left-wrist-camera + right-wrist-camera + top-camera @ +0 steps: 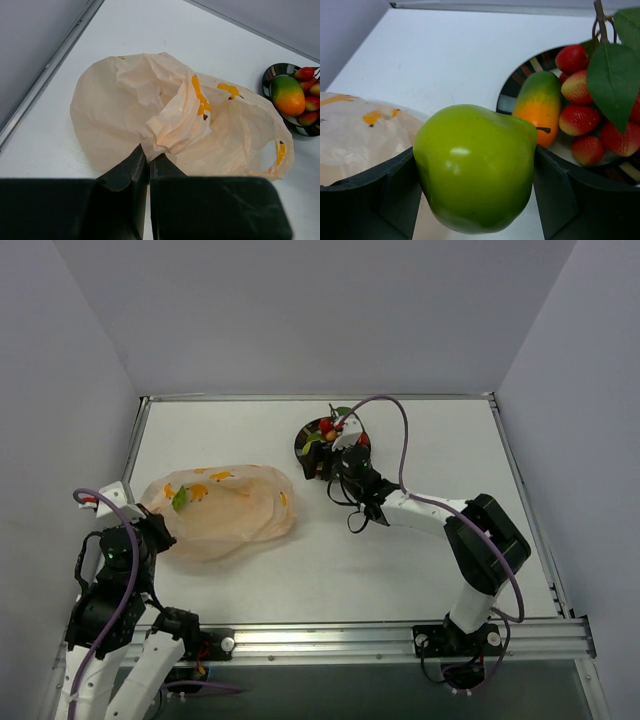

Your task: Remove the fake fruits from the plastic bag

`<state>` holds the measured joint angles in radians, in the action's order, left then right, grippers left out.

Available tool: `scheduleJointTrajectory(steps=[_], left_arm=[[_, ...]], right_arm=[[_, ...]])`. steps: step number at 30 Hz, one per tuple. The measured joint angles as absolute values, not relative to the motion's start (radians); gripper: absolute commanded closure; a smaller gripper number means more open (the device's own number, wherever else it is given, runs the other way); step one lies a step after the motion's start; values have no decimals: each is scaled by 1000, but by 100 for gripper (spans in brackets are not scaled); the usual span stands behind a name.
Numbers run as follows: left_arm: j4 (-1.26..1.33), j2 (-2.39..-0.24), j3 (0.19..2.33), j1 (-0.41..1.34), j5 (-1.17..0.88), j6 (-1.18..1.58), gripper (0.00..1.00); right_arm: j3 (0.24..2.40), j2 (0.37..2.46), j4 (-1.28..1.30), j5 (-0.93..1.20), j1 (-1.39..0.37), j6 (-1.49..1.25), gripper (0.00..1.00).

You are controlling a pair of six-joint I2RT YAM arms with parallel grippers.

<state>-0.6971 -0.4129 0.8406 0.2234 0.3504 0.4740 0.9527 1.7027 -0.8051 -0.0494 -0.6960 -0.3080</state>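
Observation:
The peach-tan plastic bag [225, 510] lies crumpled at the left of the table. A green shape [180, 498] shows through its left end. My left gripper [148, 156] is shut on a fold of the bag [175, 120] at its near left edge [160, 530]. My right gripper [476, 165] is shut on a glossy lime-green apple-shaped fruit [477, 170] and holds it just beside the plate [520, 80]. It also shows in the top view [330, 465]. On the plate lie the orange-green mango [538, 102] and the red berries [580, 120] with green leaves [615, 80].
The round dark-rimmed plate [305, 435] sits at the middle back of the table, right of the bag. It also shows at the right edge of the left wrist view [272, 75]. Grey walls and a metal rail [140, 430] border the white table.

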Motion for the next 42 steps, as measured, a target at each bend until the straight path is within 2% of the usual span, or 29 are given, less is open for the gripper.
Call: scheduleJointTrajectory(steps=[18, 29, 35, 42], left_arm=[[-697, -388, 841, 235, 345, 473, 98], [-697, -388, 841, 235, 344, 473, 98], [-697, -388, 840, 235, 344, 473, 98], [-697, -388, 840, 235, 344, 473, 98]], right_arm=[[969, 1817, -633, -75, -635, -337, 92], [1065, 1929, -584, -78, -614, -341, 89], [1105, 1951, -576, -81, -616, -348, 84], [1137, 2008, -582, -101, -617, -366, 71]])
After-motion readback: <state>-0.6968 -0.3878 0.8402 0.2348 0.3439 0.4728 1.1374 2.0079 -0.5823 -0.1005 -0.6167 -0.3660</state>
